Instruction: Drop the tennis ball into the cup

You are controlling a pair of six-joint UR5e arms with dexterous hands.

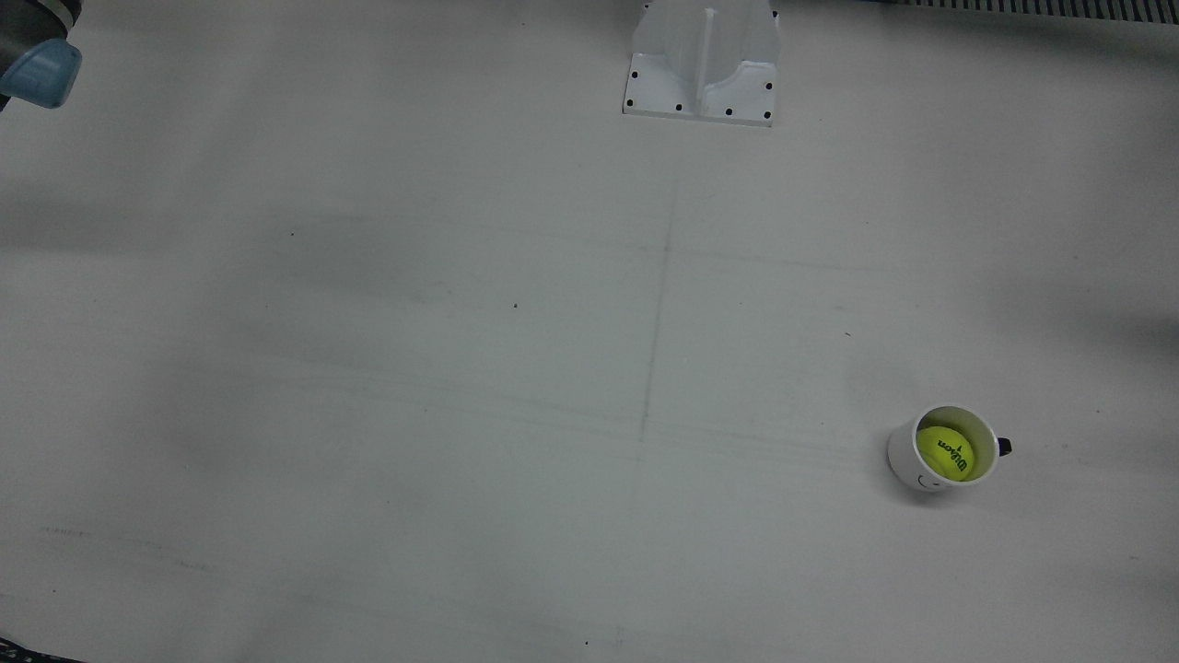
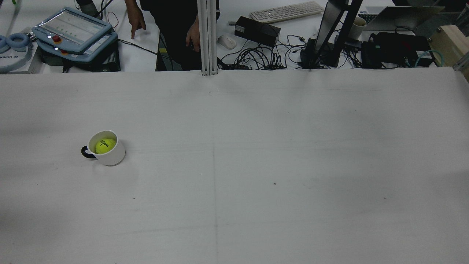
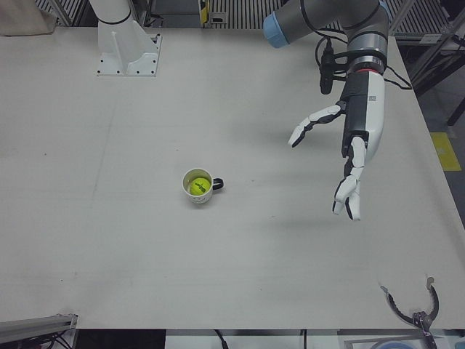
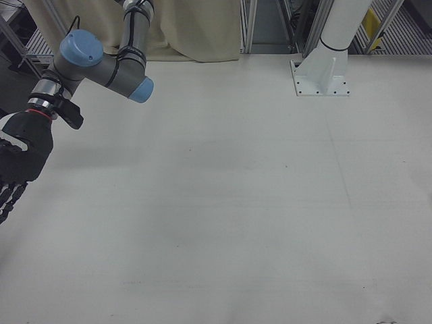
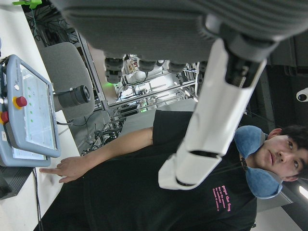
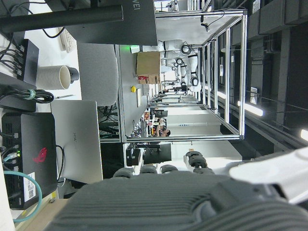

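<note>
Tennis ball [image 3: 196,188] lying inside the white cup [image 3: 197,186], yellow-green with dark lettering facing up; cup upright on the table [image 3: 240,247], its dark handle [image 3: 218,185] pointing, in the left-front view, to the view's right, toward my left hand [image 3: 349,156]. My left hand hangs above the table well apart from the cup, on the handle side, fingers [image 3: 347,195] spread and extended roughly level, thumb out to one side, holding nothing. My right hand [image 4: 17,169] sits at the edge of the right-front view, far from the cup, which that view does not show; its dark back is visible and the fingers run out of the picture, so I cannot tell how far it is open. Beyond the table's far edge from the cup, in the rear view, a person [image 2: 176,33] stands by a teach pendant [image 2: 73,33]
</note>
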